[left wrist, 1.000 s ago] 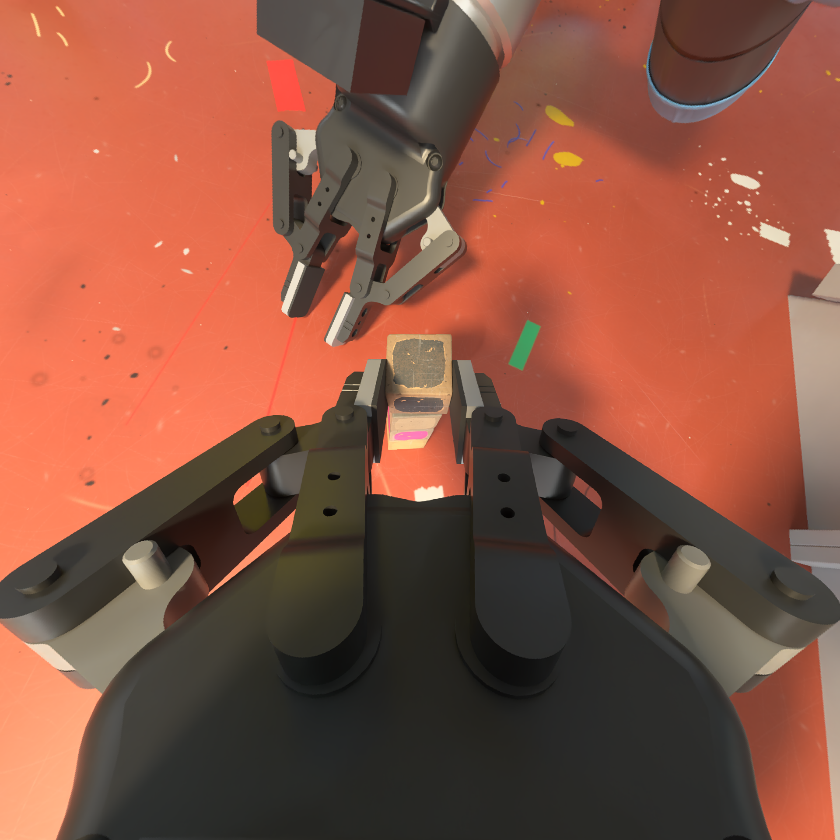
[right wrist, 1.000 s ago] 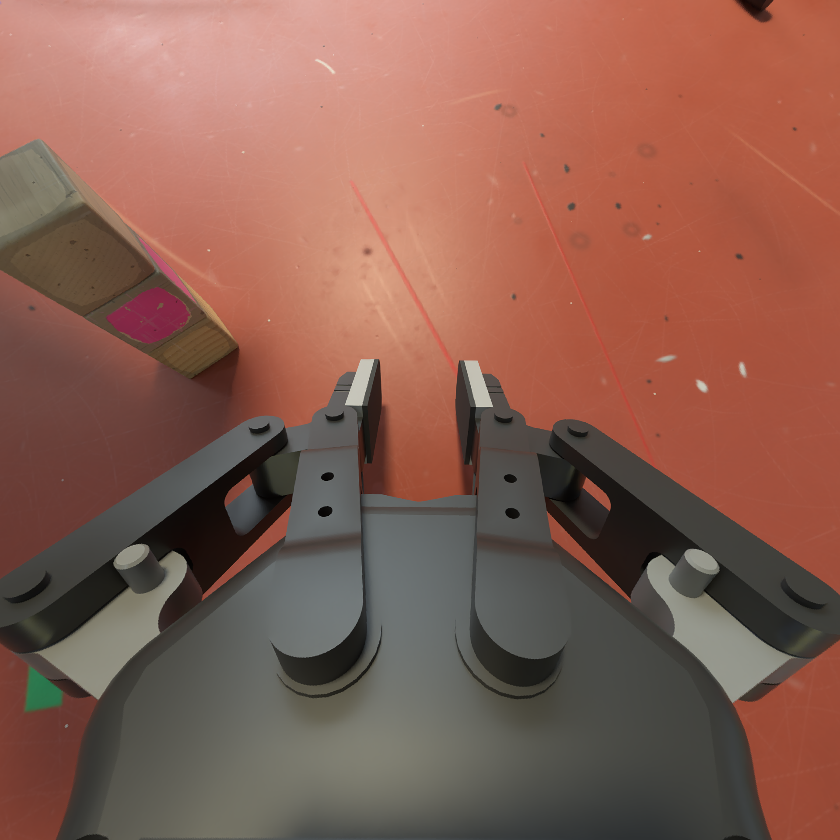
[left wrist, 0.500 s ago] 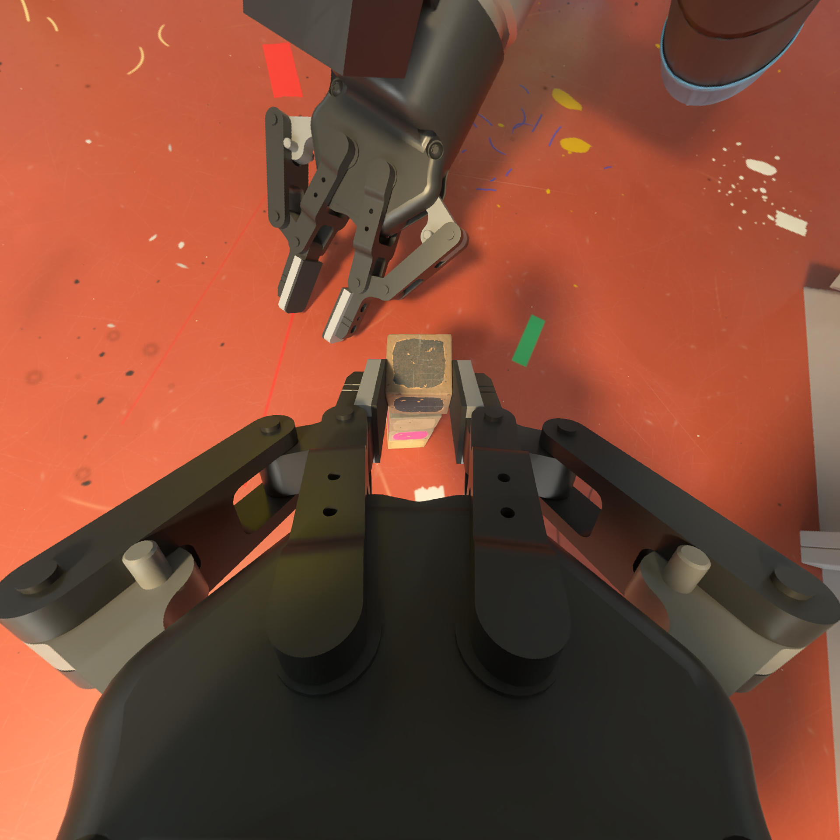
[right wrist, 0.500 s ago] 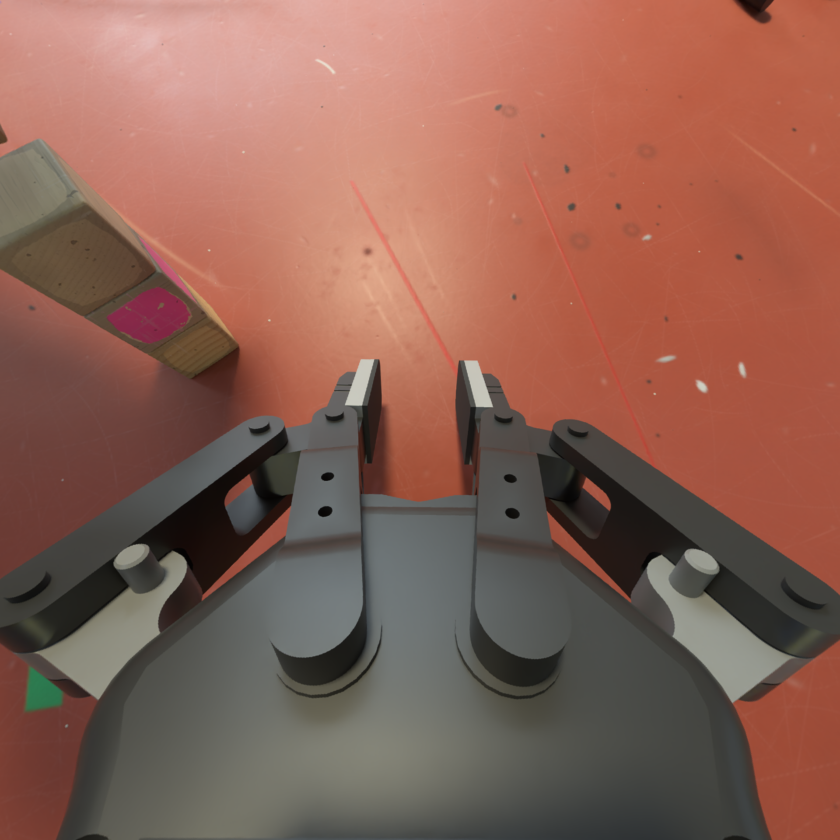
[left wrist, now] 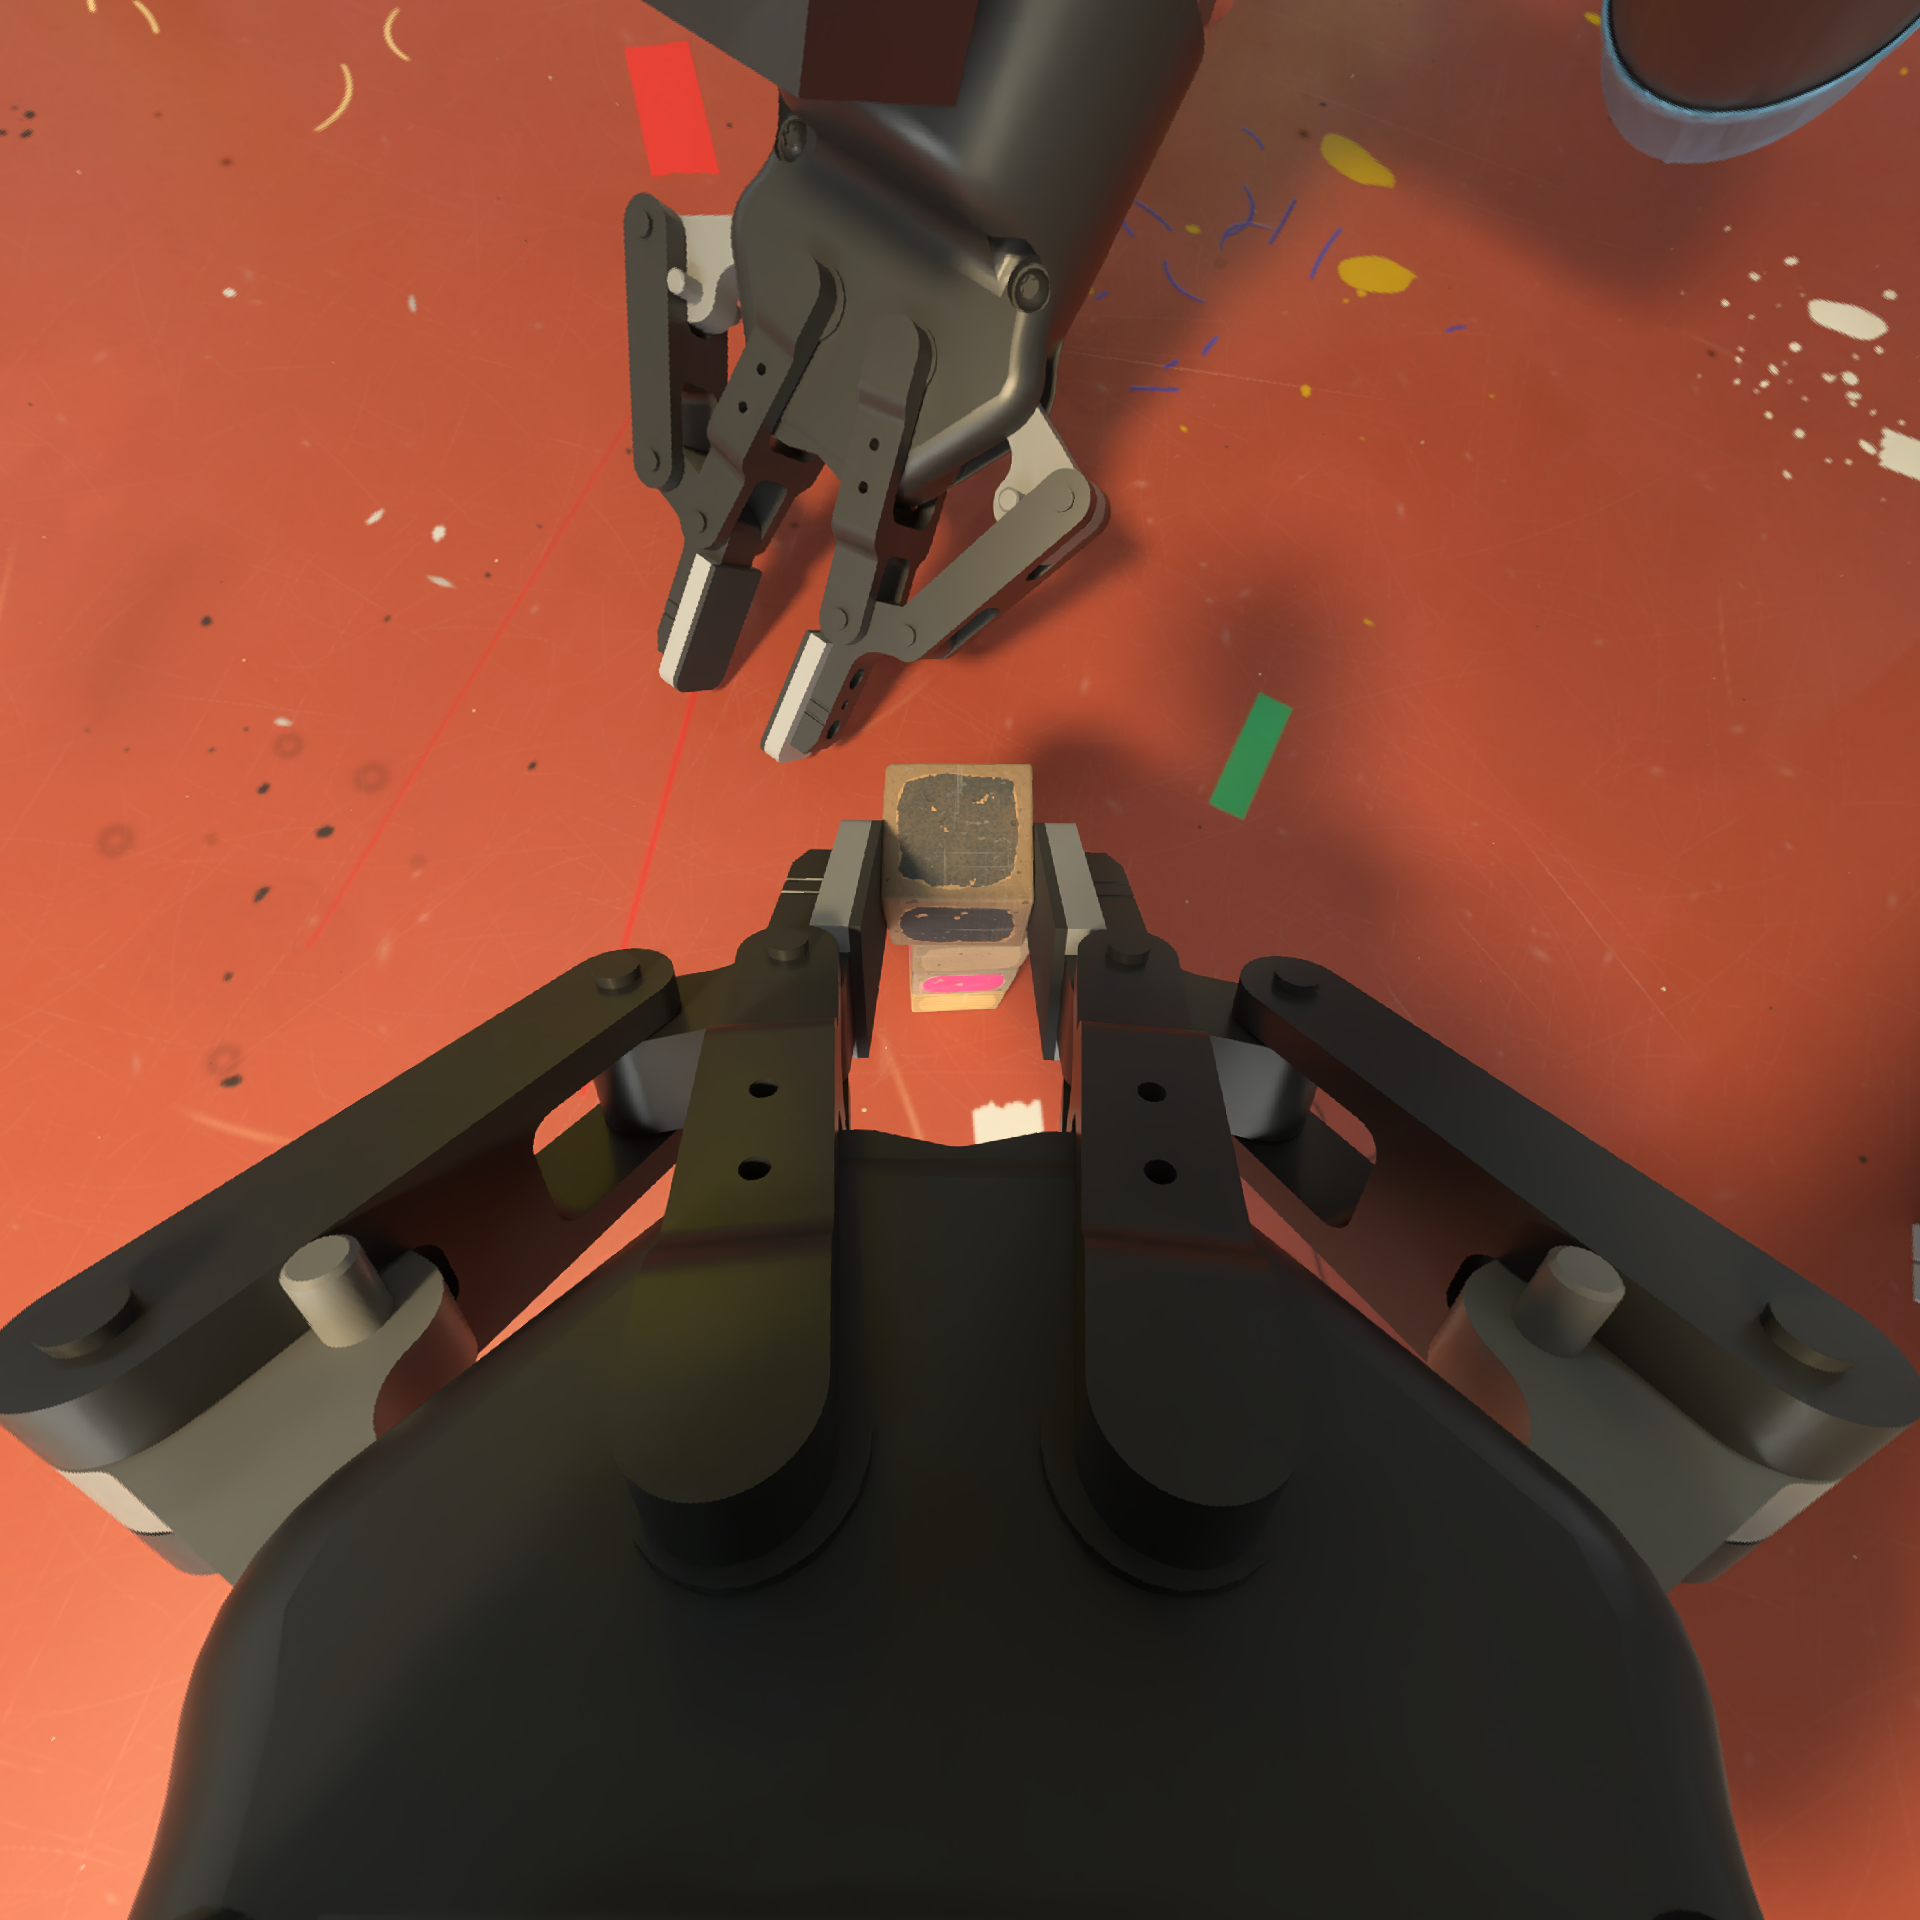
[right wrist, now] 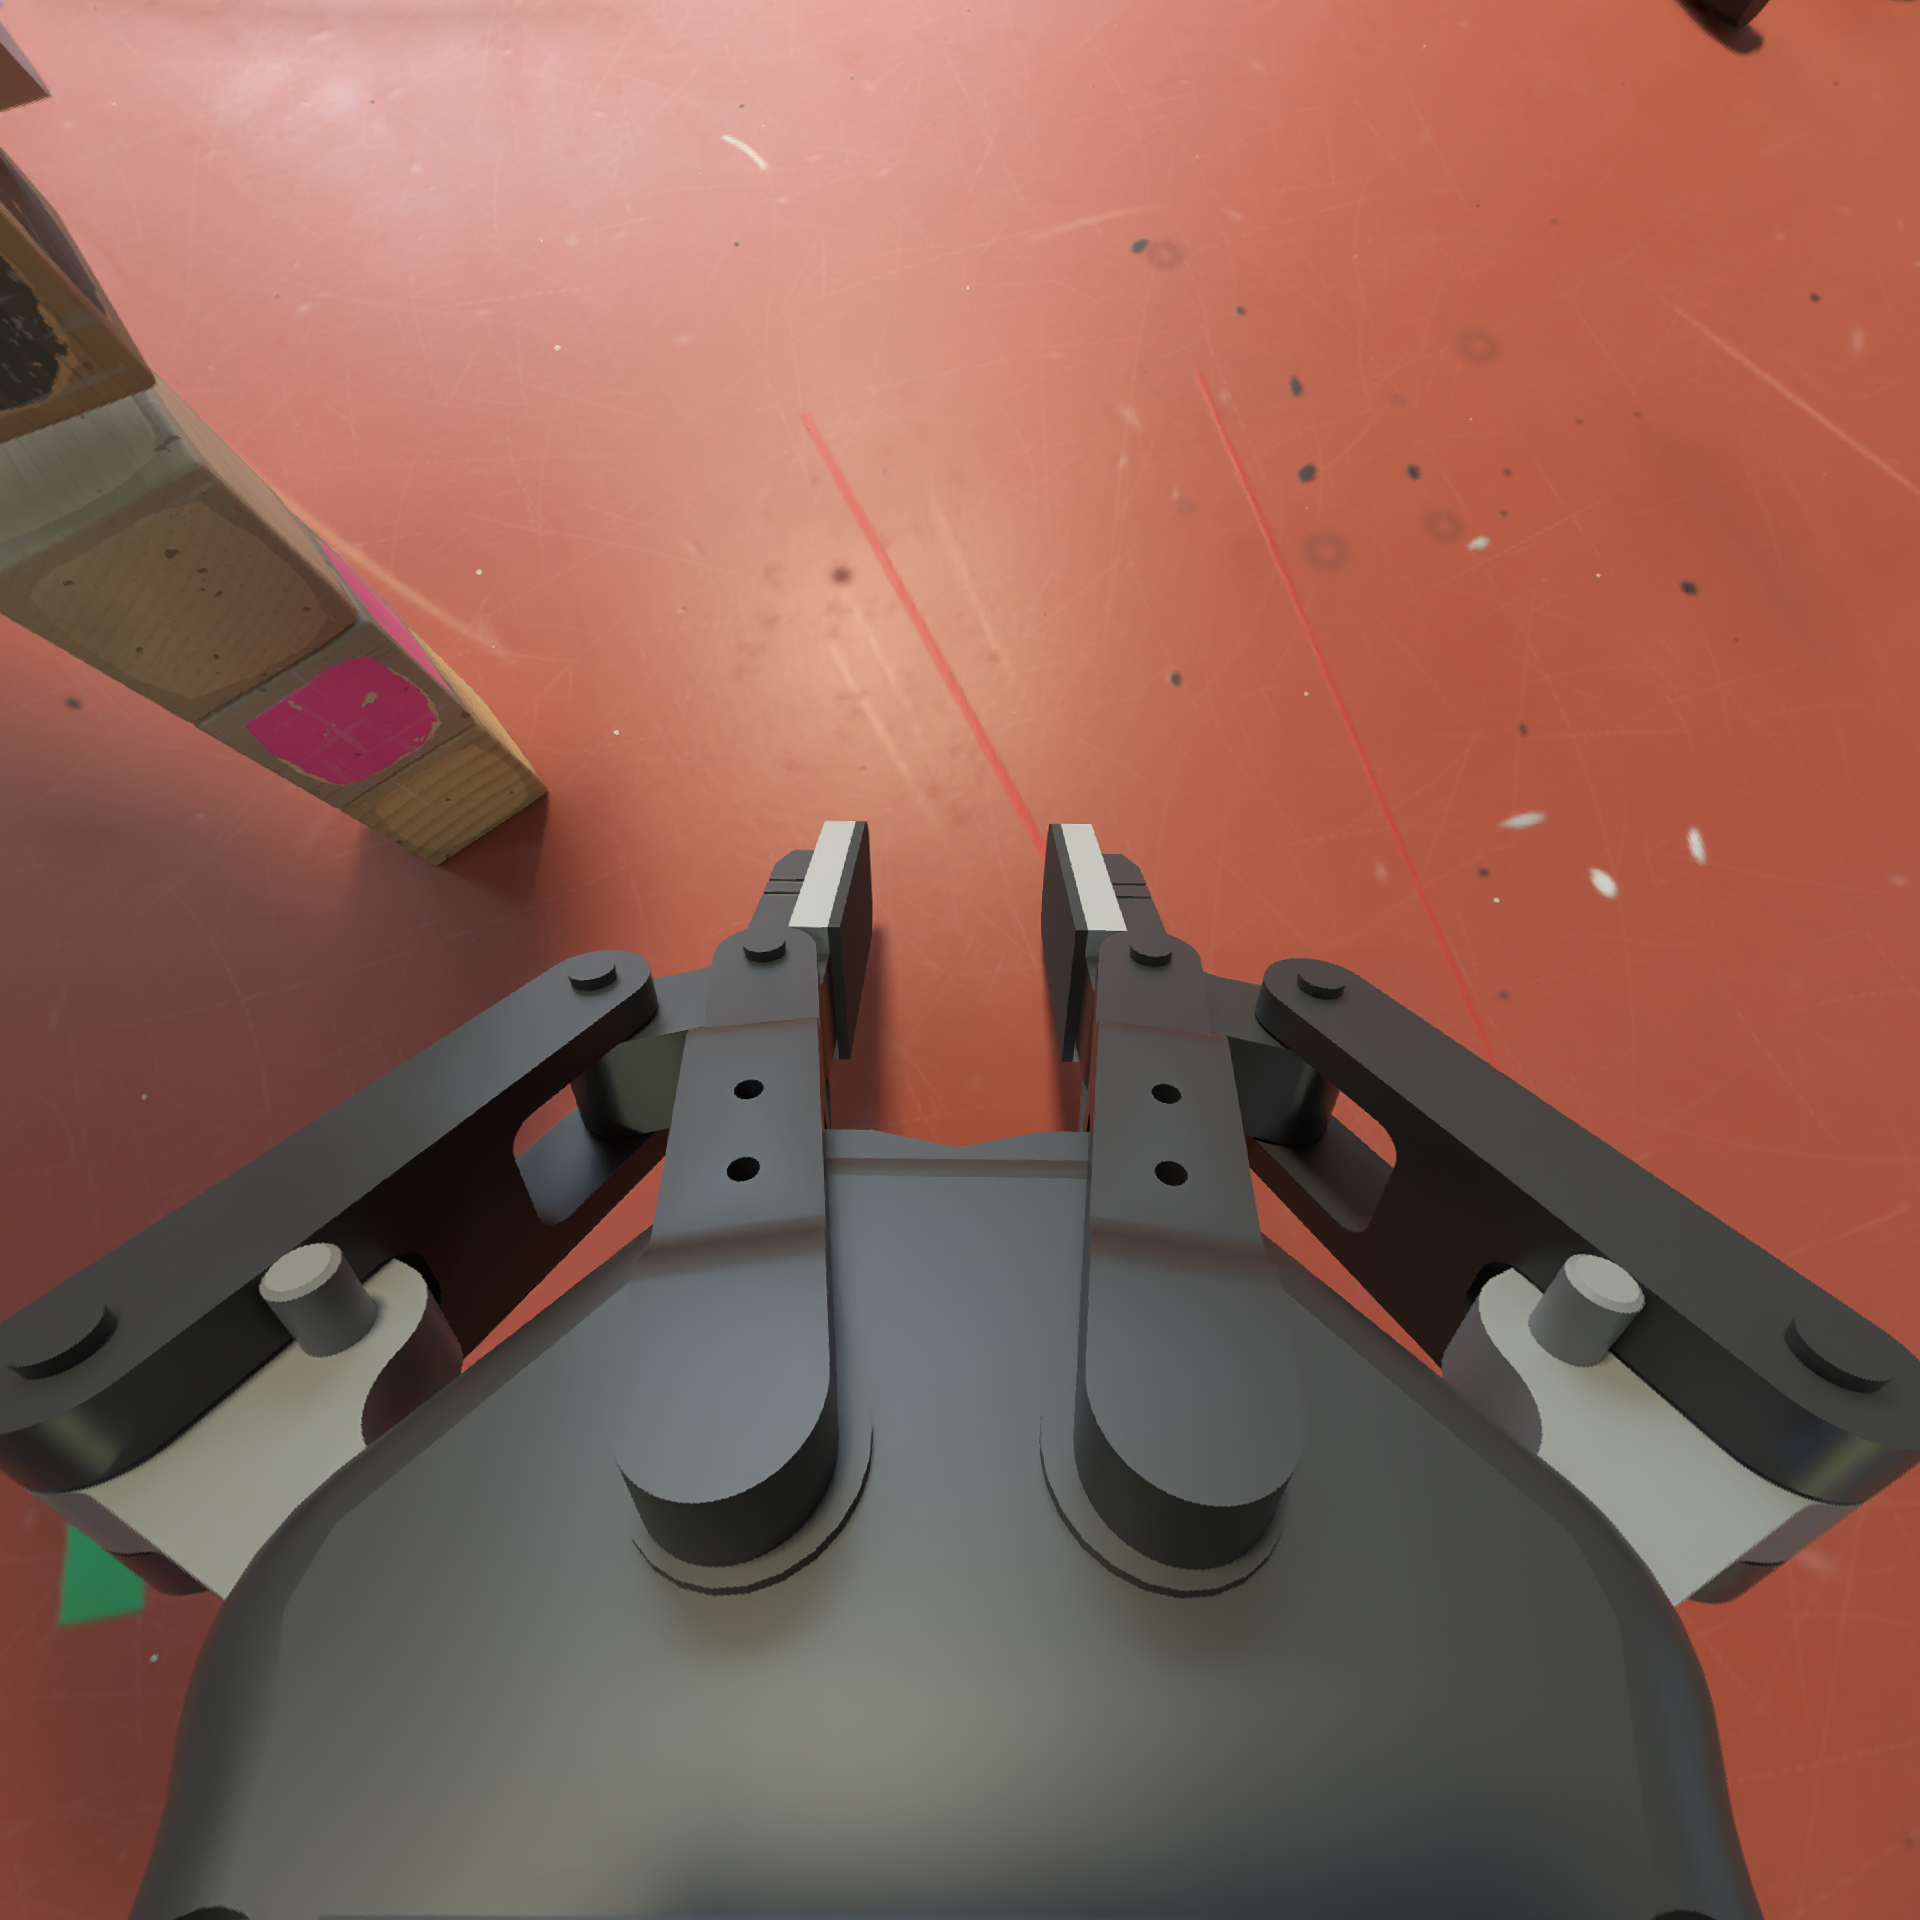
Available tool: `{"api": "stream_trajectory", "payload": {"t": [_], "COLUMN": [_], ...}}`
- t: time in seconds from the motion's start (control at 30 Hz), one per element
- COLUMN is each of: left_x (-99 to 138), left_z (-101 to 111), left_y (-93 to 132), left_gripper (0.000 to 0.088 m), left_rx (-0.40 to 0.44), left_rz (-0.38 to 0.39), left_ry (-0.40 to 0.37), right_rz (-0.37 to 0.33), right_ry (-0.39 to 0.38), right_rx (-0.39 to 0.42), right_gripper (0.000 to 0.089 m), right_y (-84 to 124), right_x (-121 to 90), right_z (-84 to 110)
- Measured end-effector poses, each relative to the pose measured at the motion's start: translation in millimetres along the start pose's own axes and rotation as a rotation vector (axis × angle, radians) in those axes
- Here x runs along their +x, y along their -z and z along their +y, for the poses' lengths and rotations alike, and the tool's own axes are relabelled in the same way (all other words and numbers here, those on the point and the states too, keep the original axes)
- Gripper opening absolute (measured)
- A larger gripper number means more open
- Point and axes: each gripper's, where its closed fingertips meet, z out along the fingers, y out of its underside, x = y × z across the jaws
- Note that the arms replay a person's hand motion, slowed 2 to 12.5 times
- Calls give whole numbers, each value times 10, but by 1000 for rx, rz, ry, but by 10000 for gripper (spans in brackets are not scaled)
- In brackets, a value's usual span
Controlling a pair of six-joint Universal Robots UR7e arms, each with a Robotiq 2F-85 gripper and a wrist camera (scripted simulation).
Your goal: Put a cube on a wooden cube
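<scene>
My left gripper [left wrist: 956,862] is shut on a wooden cube with black painted faces [left wrist: 956,836], one pad on each side. It holds the cube directly over a stack of three wooden cubes [left wrist: 958,982]. In the right wrist view the stack [right wrist: 177,592] stands at the left: a plain cube at the bottom [right wrist: 452,800], a pink-faced cube [right wrist: 343,717], and a tan-faced cube on top. The black cube [right wrist: 31,332] shows just above it at the frame edge; I cannot tell if they touch. My right gripper [right wrist: 956,883] is open and empty near the table, beside the stack; it also shows in the left wrist view [left wrist: 743,696].
The orange-red table [right wrist: 1039,312] carries paint specks and scratches. A flat green patch [left wrist: 1252,753] lies right of the stack and a red patch [left wrist: 672,109] lies farther back. The right arm's link with a blue ring [left wrist: 1745,83] hangs at the top right.
My left gripper has come down with the black cube, which now enters the right wrist view above the stack. The right gripper and the stack have not moved.
</scene>
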Motion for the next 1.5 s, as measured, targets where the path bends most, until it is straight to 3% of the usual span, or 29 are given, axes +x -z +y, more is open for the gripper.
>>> {"api": "stream_trajectory", "payload": {"t": [1.5], "left_x": [27], "left_z": [9], "left_y": [-27], "left_gripper": [250], "left_rx": [-6], "left_rz": [-16], "left_ry": [-13], "right_rz": [0], "right_ry": [0], "right_rx": [0], "right_gripper": [303], "right_y": [3], "right_x": [-3], "right_z": [-1]}}
